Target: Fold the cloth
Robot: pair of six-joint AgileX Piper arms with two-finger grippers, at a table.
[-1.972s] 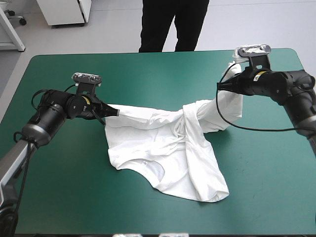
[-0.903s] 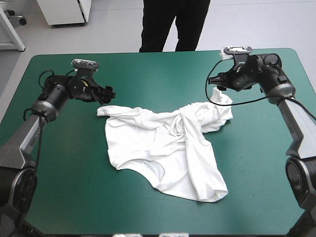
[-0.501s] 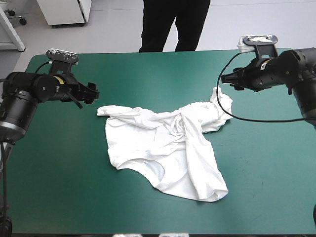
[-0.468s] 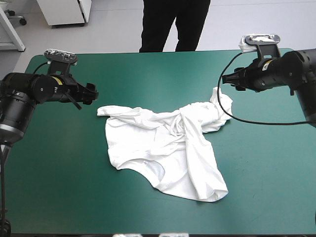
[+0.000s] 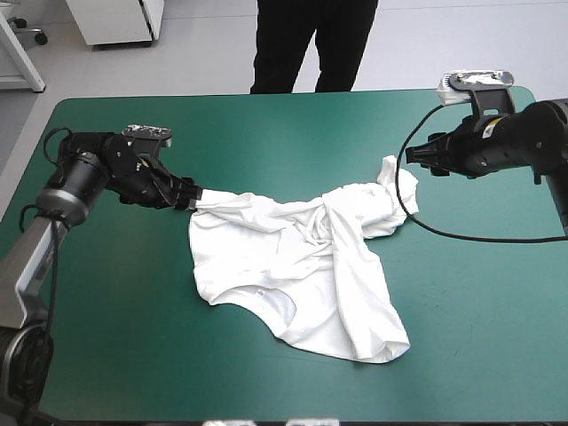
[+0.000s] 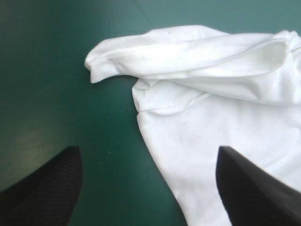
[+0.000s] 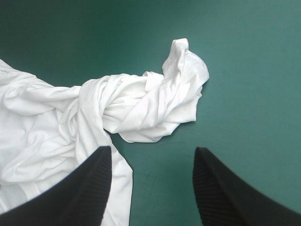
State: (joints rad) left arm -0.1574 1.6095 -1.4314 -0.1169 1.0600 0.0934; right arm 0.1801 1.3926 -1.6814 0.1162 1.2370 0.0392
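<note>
Leftmost, the left gripper [image 5: 190,197] sits with fingers apart at the T-shirt's [image 5: 302,266] sleeve hem, one finger over the white. The T-shirt lies crumpled near the middle of the table [image 5: 115,311], with bare room to every edge. The right gripper [image 5: 414,154], fingers also apart, hangs just beyond the twisted right end.

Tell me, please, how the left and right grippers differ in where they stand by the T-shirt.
The left gripper is at the T-shirt's left corner, with one finger over it; the right gripper stands just short of its bunched right end. The left gripper sits low and close; the right gripper looks higher and farther back. Both are open and hold nothing.
</note>
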